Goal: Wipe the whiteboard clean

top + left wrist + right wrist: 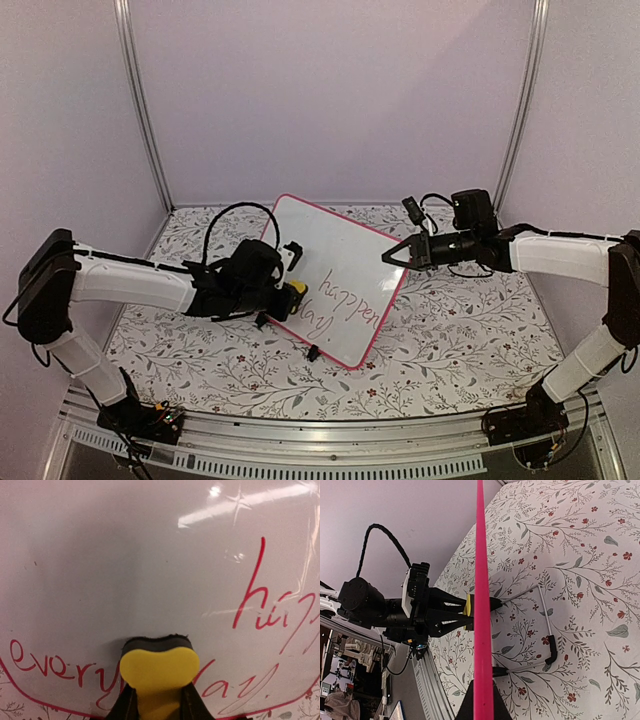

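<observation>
Floral-print counter (450, 330), pale walls around it. The whiteboard (335, 250) sits mid-counter, propped at a slant, its pink-red frame turned cornerwise to you. Your right claw (392, 256) is clamped together on the board's right edge; the right wrist view shows the frame edge-on between its dark fingers. Your left claw (283, 292) is closed on a yellow eraser (157, 667), whose dark felt face is pressed to the board low on the writing side. Step in hand, by my reading: the wipe itself, barely begun. The red handwriting (260, 600) reads plain either side of the eraser, "every" to one side, "day" and a longer word to the other. The next move calls for sweeping the felt sideways along the lower line and then up through the upper word, with steady pressure while the right claw braces the frame. Watch the wire stand (546, 625) behind the board and the black clip foot (313, 352) at the near edge; push too hard and the board may skid or fold. The left arm's looped black cable (225, 225) hangs just beside the board's top corner.
</observation>
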Motion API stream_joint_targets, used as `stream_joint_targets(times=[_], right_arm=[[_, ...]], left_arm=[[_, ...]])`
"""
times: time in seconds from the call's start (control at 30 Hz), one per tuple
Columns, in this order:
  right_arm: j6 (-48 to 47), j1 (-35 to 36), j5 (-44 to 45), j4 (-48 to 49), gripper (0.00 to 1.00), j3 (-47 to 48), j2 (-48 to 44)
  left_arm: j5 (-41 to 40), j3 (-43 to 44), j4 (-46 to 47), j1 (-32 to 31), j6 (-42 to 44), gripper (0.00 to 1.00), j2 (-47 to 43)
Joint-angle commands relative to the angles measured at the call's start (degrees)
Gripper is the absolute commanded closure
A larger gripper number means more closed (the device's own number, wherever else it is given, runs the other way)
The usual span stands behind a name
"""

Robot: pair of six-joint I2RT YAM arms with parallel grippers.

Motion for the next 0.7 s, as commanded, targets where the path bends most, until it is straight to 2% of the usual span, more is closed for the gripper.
stream_joint_targets(times=[0.0, 0.27, 0.43, 0.67], right_arm=[[-4.1, 3.2, -1.8, -10.1, 1.00, -1.7, 3.2], [-4.4, 3.2, -2.1, -9.6, 1.00, -1.6, 4.8], [-4.7, 3.2, -2.1, -9.9, 1.00, -1.6, 5.6], [-4.8, 3.2, -2.2, -10.0, 1.00, -1.6, 5.9]], left_arm=[[1.4, -2.6, -5.3, -2.0, -0.9, 1.00, 0.6], [-3.3, 2.7, -2.8, -1.1, 1.7, 1.00, 2.0], [-2.1, 8.9, 0.2, 0.9, 4.5, 1.00, 4.8], [-0.6, 17.6, -0.7, 1.4, 7.8, 1.00, 9.1]])
